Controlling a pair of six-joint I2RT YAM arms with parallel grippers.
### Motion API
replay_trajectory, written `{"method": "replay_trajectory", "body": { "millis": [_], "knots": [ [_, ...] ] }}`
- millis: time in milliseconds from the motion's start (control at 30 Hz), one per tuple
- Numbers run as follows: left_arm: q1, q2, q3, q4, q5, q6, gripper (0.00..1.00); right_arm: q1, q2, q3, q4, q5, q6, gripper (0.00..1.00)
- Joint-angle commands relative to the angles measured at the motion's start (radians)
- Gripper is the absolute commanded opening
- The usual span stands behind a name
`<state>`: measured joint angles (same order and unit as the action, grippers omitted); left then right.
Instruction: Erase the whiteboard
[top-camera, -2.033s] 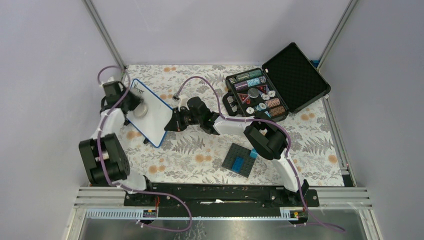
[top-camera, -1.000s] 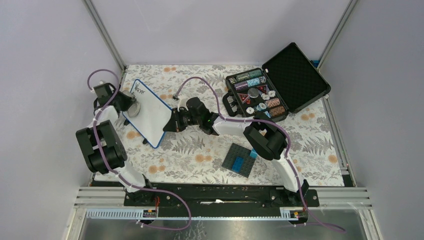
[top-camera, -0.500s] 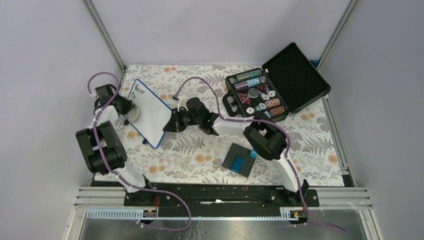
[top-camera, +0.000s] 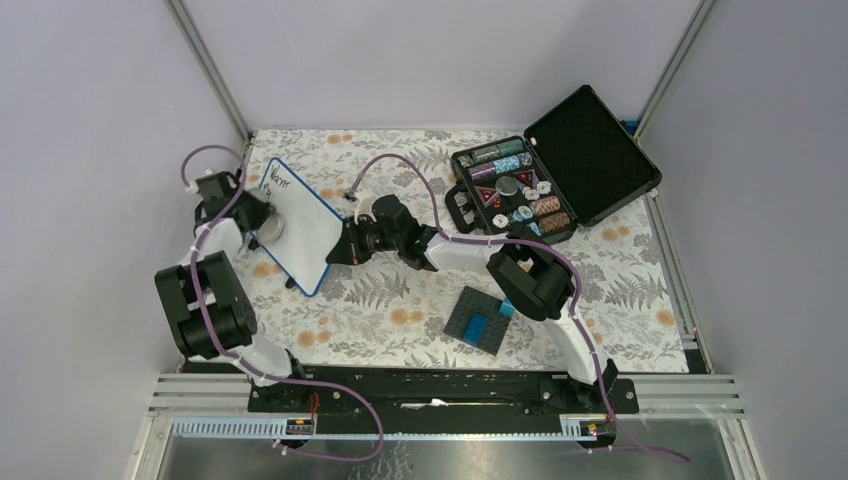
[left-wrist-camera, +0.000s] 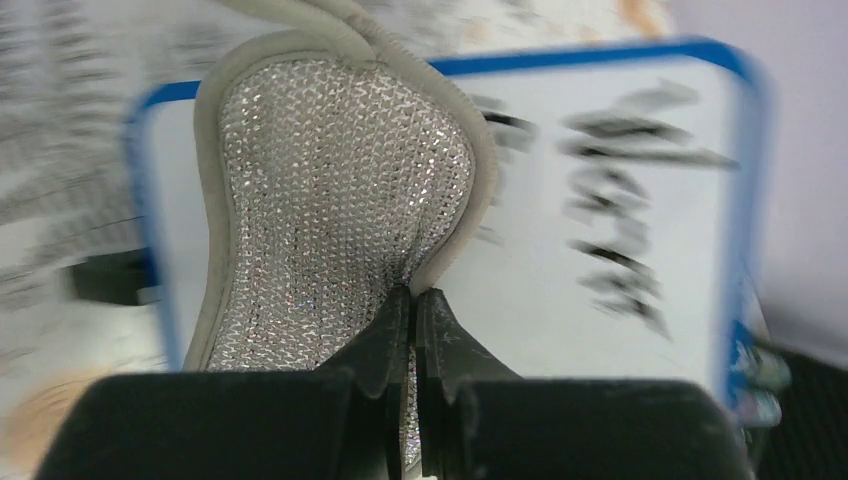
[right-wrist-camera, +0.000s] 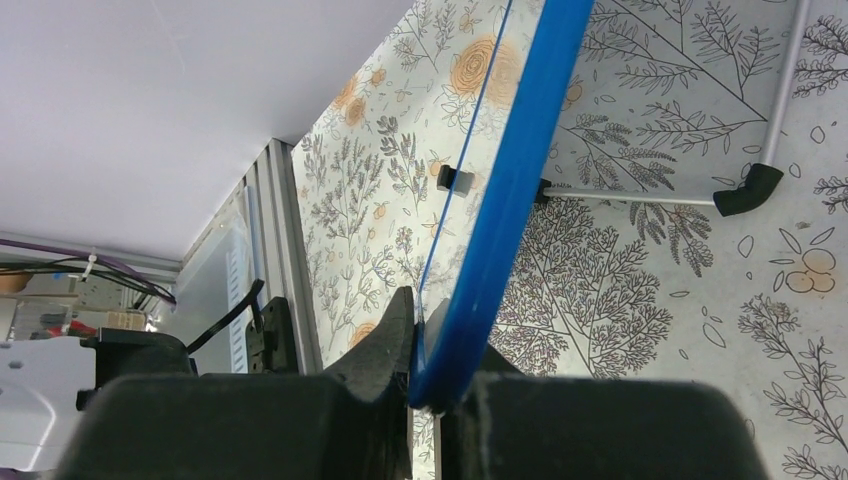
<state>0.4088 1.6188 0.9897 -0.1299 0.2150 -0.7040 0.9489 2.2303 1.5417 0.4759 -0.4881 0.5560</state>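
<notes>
The whiteboard (top-camera: 300, 224) is white with a thin blue rim and stands tilted at the table's left, with dark handwriting near its far corner. My right gripper (top-camera: 338, 250) is shut on its right edge; the blue rim (right-wrist-camera: 500, 210) runs up from between the fingers. My left gripper (top-camera: 262, 222) is shut on a round silvery mesh pad with a grey border (left-wrist-camera: 340, 190) and holds it against the board's left part. In the left wrist view the writing (left-wrist-camera: 620, 200) lies to the right of the pad.
An open black case (top-camera: 555, 180) with chips stands at the back right. A dark grey studded plate (top-camera: 482, 320) with blue bricks lies in the middle front. The board's stand foot (right-wrist-camera: 750, 190) rests on the floral cloth. The left wall is close to my left arm.
My left gripper slid the pad a little on the board's left part, toward its left edge, then slightly back. More writing shows at the board's far corner. The right arm holds still.
</notes>
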Motion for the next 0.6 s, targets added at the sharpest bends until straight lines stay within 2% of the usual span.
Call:
{"method": "replay_trajectory", "body": {
  "millis": [0,67,133,233,400,467,567],
  "knots": [
    [-0.179,-0.026,-0.059,0.071,0.309,0.037,0.00,0.072,0.005,0.037,-0.010,-0.145,-0.064,0.00],
    [-0.184,-0.051,-0.091,0.178,0.396,0.006,0.00,0.071,0.004,0.035,-0.009,-0.144,-0.066,0.00],
    [-0.185,-0.080,-0.111,0.225,0.390,-0.010,0.00,0.071,0.004,0.036,-0.010,-0.145,-0.065,0.00],
    [-0.171,-0.064,-0.082,0.075,0.249,0.004,0.00,0.072,0.006,0.037,-0.010,-0.144,-0.064,0.00],
    [-0.103,0.099,-0.028,-0.162,0.121,-0.028,0.00,0.071,0.006,0.038,-0.010,-0.144,-0.066,0.00],
    [-0.071,0.161,-0.013,-0.231,0.106,-0.053,0.00,0.071,0.006,0.039,-0.012,-0.145,-0.066,0.00],
    [-0.050,0.200,-0.010,-0.240,0.122,-0.067,0.00,0.071,0.006,0.040,-0.013,-0.144,-0.066,0.00]
  ]
}}
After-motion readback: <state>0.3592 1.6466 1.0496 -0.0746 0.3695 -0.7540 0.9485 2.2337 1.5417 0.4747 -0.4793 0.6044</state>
